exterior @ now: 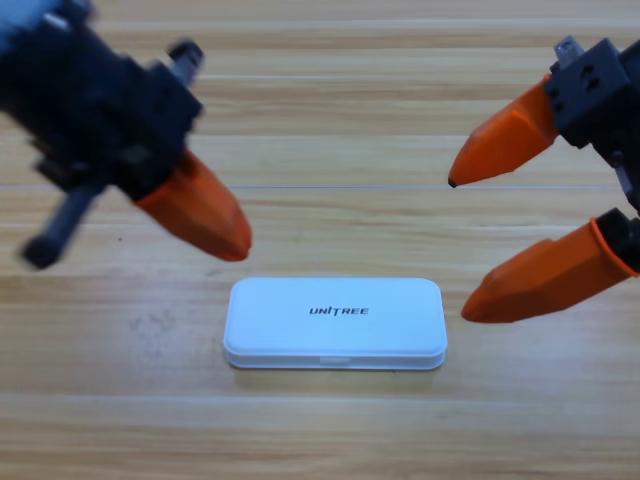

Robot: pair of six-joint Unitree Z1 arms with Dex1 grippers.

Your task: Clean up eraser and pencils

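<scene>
Pincers are both hanging above the table [330, 430] — mine on the left [215, 225] is sitting large and blurred at the upper left, with only 1 orange jaw showing, its tip pointing down and right, just above the upper-left corner of the white case [335, 323] but apart from it. Its jaws are pressed together. My right pincer [460, 250] is waiting at the right edge, its 2 orange jaws spread wide, holding nothing, their tips near the case's right end. The case is lying flat and closed at the table's middle, lid on top, printed name facing up — no pencils or eraser are showing outside it.
</scene>
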